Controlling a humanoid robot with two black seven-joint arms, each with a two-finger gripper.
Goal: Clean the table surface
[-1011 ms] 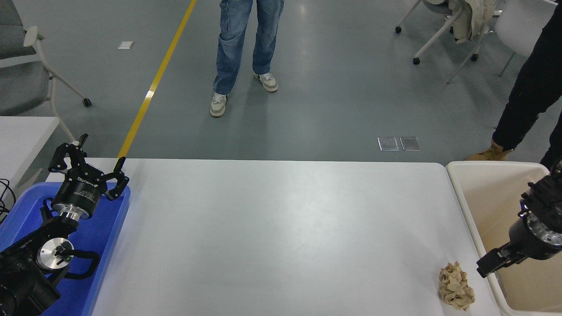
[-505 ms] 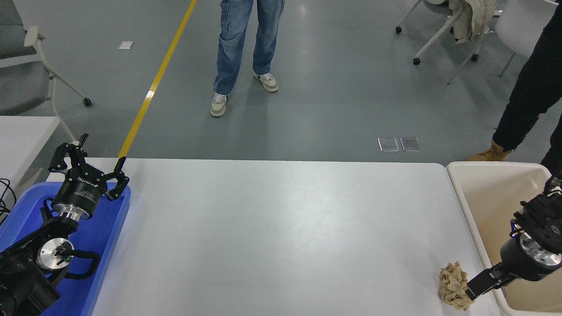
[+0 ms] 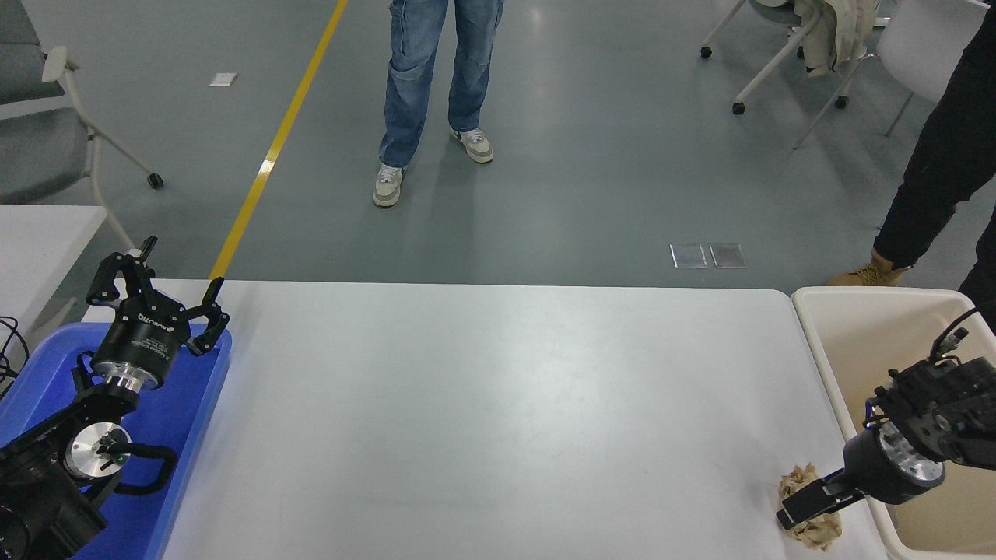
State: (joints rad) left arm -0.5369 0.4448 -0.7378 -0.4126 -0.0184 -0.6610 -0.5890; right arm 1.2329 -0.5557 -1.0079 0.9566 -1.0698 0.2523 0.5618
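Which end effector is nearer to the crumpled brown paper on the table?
The right end effector: it is right on the crumpled paper near the table's right edge. The left end effector hangs far off, over the blue tray.

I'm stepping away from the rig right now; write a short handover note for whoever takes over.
Left gripper: open, parked over the blue tray at the lower left.
Right gripper: down over the crumpled brown paper at the table surface near-right corner; its grip is not clear.
Beige bin: beside the table's right edge.
Done: rest of the table looks bare.
Left: get the paper into the bin.
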